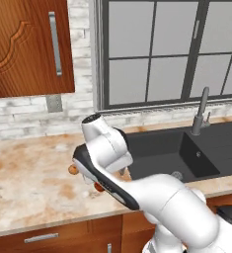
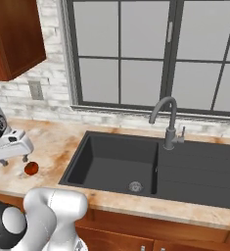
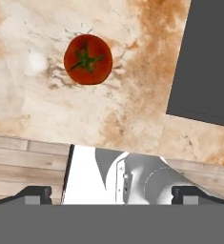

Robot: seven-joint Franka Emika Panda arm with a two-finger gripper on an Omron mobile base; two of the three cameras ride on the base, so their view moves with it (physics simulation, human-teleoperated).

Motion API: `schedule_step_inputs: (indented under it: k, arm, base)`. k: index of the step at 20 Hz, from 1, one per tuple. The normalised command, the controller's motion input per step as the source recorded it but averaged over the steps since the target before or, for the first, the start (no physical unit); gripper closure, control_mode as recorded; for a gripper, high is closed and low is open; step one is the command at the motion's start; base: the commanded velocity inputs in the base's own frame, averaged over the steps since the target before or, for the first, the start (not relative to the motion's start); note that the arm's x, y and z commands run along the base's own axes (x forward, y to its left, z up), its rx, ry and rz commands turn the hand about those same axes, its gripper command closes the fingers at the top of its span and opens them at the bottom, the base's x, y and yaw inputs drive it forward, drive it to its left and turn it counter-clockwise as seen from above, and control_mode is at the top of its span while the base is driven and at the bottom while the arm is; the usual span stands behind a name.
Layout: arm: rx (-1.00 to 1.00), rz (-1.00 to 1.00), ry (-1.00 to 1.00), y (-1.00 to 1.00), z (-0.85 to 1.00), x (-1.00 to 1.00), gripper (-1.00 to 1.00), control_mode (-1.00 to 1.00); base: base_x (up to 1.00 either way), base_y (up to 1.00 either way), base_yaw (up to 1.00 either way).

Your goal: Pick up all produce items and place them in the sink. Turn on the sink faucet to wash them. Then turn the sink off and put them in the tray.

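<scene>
Dark fingertips (image 3: 35,193) of the gripper (image 3: 111,194) stand wide apart, holding and touching nothing. Beyond them the red tomato (image 3: 88,59) lies alone on the mottled stone counter (image 3: 32,109), apart from the gripper and well short of the black sink (image 2: 136,162). Bare counter surrounds it; the counter's front edge is near.

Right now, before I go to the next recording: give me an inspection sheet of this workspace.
Surface: marbled tan counter.
Job's things: tomato on the counter left of the sink; an orange-tan ball peeks from behind the arm; basin has nothing in it; faucet not running; tray nothing seen.
Clutter: nothing seen.
Grippers: gripper open, above the counter near the tomato, holding nothing.
Cables: nothing seen.
Surroundings: window, brick wall, wooden cabinets, wall outlet.
</scene>
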Motion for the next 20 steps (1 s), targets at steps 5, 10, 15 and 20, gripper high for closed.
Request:
schedule_step_inputs:
  k: [5,10,15,20]
  arm:
    - [-0.04,0.0,0.08,0.19,-0.28,0.13,-1.0,-1.0]
    - [0.0,0.0,0.0,0.0,-0.26,0.34,-1.0,-1.0]
    - [0.0,0.0,0.01,0.0,-0.33,0.35,-1.0,-1.0]
    - [0.0,0.0,0.05,0.0,-0.37,0.4,-1.0,-1.0]
  base:
    - [0.0,0.0,0.0]
    - [0.0,0.0,0.0]
    - [0.0,0.0,0.0]
    - [0.0,0.0,0.0]
